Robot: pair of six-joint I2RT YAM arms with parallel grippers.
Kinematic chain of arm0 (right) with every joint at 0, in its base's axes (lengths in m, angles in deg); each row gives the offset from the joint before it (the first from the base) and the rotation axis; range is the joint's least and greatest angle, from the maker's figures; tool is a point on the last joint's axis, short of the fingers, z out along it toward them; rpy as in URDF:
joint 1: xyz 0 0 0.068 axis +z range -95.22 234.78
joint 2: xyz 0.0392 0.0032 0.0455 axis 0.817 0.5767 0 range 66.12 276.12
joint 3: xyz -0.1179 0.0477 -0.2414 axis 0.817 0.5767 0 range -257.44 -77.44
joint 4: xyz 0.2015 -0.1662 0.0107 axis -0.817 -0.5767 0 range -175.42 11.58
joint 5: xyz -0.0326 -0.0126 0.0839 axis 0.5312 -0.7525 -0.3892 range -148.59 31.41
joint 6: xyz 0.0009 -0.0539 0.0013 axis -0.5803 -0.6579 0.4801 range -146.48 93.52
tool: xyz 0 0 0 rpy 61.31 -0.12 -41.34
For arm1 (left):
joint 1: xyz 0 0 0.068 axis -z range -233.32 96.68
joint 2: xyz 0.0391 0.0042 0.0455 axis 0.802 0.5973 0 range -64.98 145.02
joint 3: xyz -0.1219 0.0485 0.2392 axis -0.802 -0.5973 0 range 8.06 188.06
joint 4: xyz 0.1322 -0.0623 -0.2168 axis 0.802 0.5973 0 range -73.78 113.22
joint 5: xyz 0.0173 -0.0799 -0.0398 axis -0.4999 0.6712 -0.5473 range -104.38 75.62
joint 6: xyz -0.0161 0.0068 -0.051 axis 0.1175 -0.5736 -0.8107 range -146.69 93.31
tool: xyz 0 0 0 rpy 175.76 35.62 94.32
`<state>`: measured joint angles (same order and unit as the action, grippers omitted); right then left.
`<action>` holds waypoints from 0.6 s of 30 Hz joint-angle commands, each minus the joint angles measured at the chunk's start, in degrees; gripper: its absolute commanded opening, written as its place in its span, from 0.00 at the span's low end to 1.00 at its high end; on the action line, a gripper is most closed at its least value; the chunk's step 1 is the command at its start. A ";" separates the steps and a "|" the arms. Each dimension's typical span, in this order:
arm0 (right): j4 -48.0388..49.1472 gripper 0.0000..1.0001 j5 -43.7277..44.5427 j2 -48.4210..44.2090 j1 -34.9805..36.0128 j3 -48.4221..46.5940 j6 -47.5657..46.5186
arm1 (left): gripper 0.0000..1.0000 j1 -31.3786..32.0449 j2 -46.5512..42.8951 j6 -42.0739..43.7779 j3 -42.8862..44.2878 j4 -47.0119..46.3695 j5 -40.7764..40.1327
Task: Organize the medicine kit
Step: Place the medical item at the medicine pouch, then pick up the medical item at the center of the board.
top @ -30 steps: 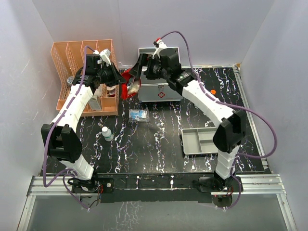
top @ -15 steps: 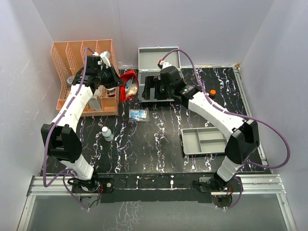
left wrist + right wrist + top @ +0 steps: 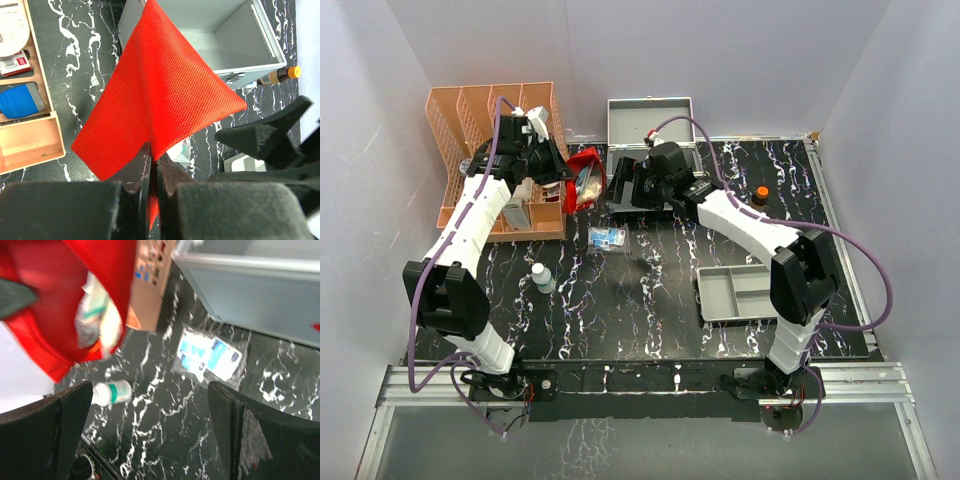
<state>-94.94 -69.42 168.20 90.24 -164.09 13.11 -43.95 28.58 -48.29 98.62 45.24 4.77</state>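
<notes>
Back centre of the table [image 3: 650, 300]: medicine kit [image 3: 650, 122], lid hinged up, box open. Clamps red pouch [image 3: 165, 100] in left gripper [image 3: 152, 160], fingers tight together on a fold of cloth, pouch hanging just left of the kit. Holds right gripper [image 3: 150, 395] spread wide, gripping nothing, by the kit's front left corner. Shows packets in the pouch mouth, print too blurred to read. Near by: blue-and-white packet [image 3: 210, 357] and small white bottle [image 3: 112, 390] with green label, lettering illegible. Same for the red-and-white label [image 3: 15, 62] in the orange rack [image 3: 495, 150]. Beside the kit's right end: brown bottle [image 3: 280, 75], orange cap.
</notes>
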 commanded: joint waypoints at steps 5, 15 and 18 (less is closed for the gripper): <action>-3.63 0.93 -1.11 2.59 0.77 1.21 -7.24 | 0.00 -0.21 -4.75 0.67 1.82 0.48 0.09; -6.44 0.73 2.29 5.92 2.36 3.40 -14.69 | 0.00 -0.21 -3.98 -0.18 1.69 -0.31 0.79; -4.72 0.70 2.75 7.68 2.50 3.46 -16.74 | 0.00 -0.15 -3.94 -0.11 1.81 -0.32 0.71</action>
<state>-103.02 -68.22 173.49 92.30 -161.14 0.61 -43.95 27.84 -48.21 98.62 45.43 4.47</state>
